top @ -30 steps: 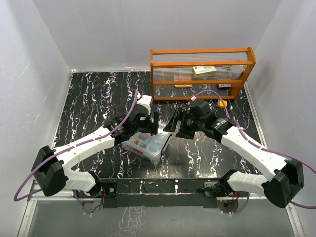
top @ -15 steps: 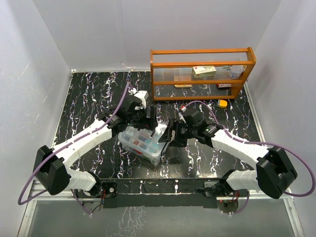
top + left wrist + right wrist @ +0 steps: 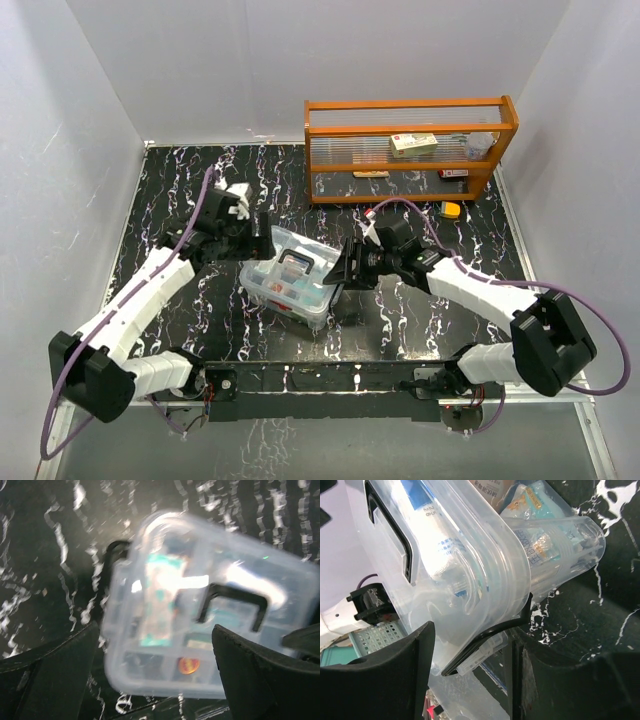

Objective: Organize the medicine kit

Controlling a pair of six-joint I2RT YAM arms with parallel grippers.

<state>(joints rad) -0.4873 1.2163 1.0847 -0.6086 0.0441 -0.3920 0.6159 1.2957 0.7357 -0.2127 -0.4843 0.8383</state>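
The medicine kit is a clear box on the black marbled table, its lid's dark handle facing up. My left gripper is open and empty, just left of and behind the kit. In the left wrist view the kit is blurred between the fingers, with a teal packet and an orange round item inside. My right gripper is at the kit's right end. In the right wrist view its jaws straddle the lid's rim and black latch strip; packets show beneath.
The orange wooden rack stands at the back right, with a small box and a red-and-white item in it. A small yellow object lies in front of the rack. White walls enclose the table.
My left gripper has pulled back to the left, off the kit. My right gripper has moved in onto the kit's right end. The lid's handle now shows uncovered.
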